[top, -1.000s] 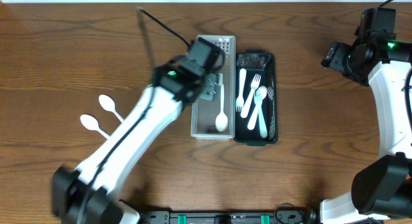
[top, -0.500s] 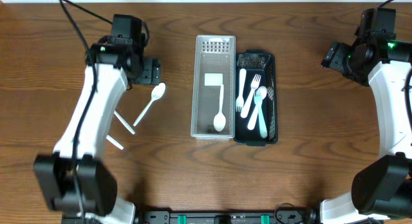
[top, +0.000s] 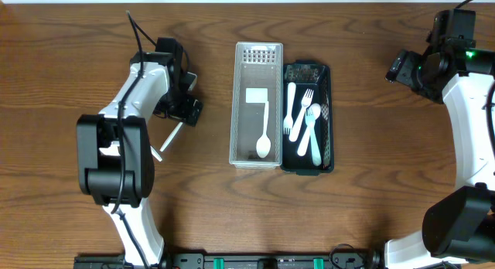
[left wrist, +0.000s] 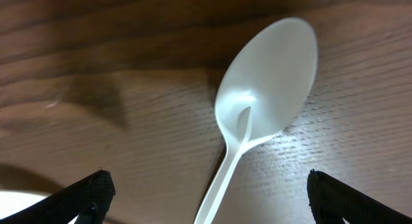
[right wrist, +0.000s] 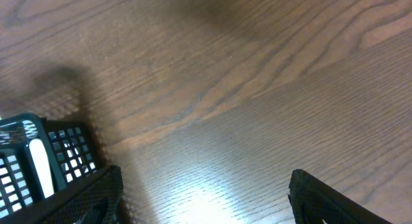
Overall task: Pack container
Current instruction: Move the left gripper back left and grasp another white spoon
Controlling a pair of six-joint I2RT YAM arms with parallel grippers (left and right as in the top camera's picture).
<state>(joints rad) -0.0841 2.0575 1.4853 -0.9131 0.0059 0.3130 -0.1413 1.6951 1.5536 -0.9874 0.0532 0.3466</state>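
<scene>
**Overhead view: left gripper poised wide open over a loose spoon**

Left of the table's middle, toward the far edge, the left gripper (top: 186,108) hangs over a white spoon (top: 171,135) lying on the wooden table (top: 69,60). Only the spoon's handle shows past the gripper, slanting toward the near-left corner. A second white handle (top: 156,154) pokes out beside the arm.

In the left wrist view the fingers (left wrist: 87,195) stand far apart at the bottom corners. The spoon's bowl lies face up between and ahead of them, touched by neither.

At the table's middle a white basket (top: 240,107) holds one spoon in basket (top: 264,143) and a white card (top: 257,97). Touching its right side, a dark basket (top: 329,122) carries white forks and spoons (top: 303,118).

Near the far-right corner the right gripper (top: 398,68) sits well apart from both baskets. The right wrist view shows its fingers (right wrist: 335,195) spread wide over bare wood, gripping nothing, with a corner of the dark basket at the left edge.
</scene>
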